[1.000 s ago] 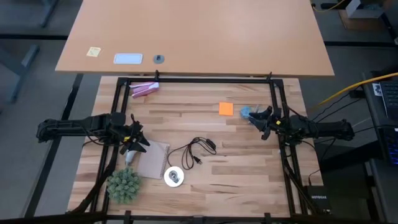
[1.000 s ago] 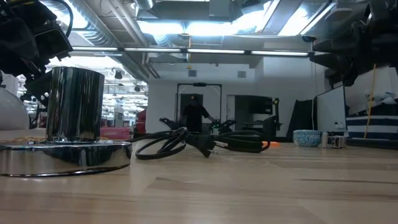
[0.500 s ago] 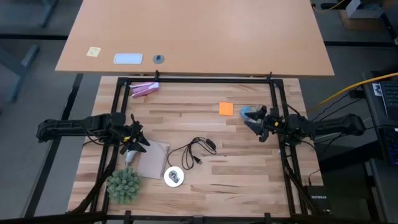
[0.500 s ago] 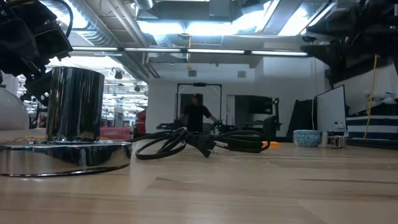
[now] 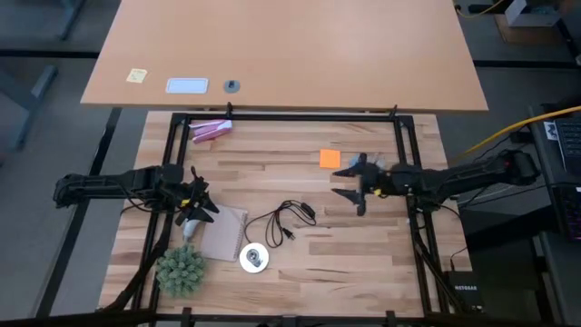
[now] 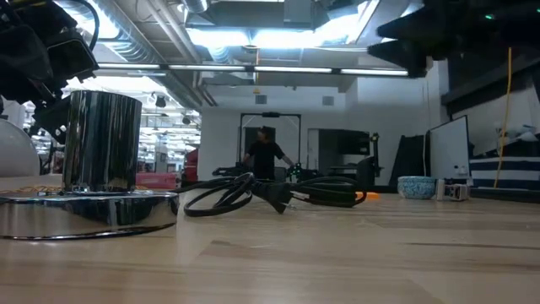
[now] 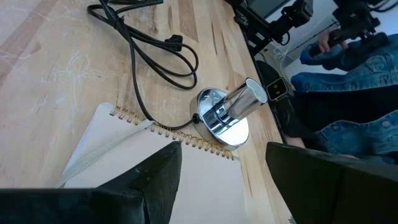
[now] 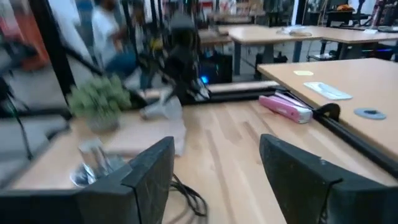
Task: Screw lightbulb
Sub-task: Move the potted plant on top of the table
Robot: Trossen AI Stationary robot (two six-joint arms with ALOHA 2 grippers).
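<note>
The frosted white lightbulb point(image 5: 189, 229) lies on the table at the left edge of a spiral notebook point(image 5: 222, 234); it also shows at the left edge of the low view point(image 6: 13, 145). My left gripper point(image 5: 198, 213) hovers just beyond it, open and empty point(image 7: 224, 177); the bulb does not show between its fingers. The chrome socket point(image 5: 253, 258) stands upright on its round base point(image 7: 227, 112), its black cord point(image 5: 286, 221) looped on the table. My right gripper point(image 5: 354, 186) is open and empty over the table's middle right point(image 8: 214, 186).
A spiky green ball plant point(image 5: 182, 270) sits at the near left. An orange note point(image 5: 329, 159) lies just beyond my right gripper and a pink object point(image 5: 211, 130) at the far left. A small blue bowl point(image 6: 415, 187) stands at the right. A person sits beyond the table point(image 7: 348, 81).
My right gripper has moved toward the table's left edge, away from its frame post and out over the table's middle.
</note>
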